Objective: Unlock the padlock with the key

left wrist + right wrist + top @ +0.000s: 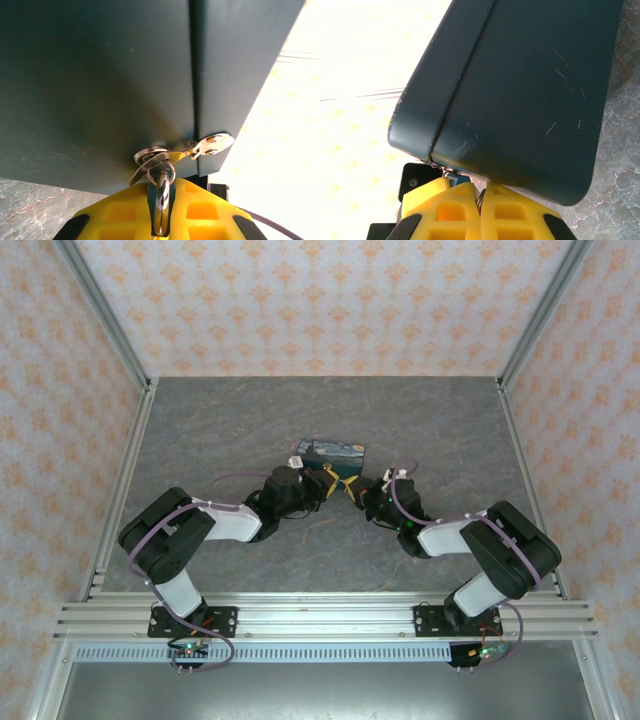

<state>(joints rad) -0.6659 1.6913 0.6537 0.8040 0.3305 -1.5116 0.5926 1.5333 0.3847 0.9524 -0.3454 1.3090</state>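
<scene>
Pinching the padlock [161,201], the left gripper [161,190] has its yellow fingers clamped on the silvery loop. The padlock's shackle passes through the hasp at the lower edge of the dark box [335,451]. The box sits mid-table [250,420] between both grippers. Right gripper [481,187]: fingers pressed together at the box's bottom corner. A teal sliver of the padlock [462,178] shows just above its left finger. It is gripped by the left gripper.
</scene>
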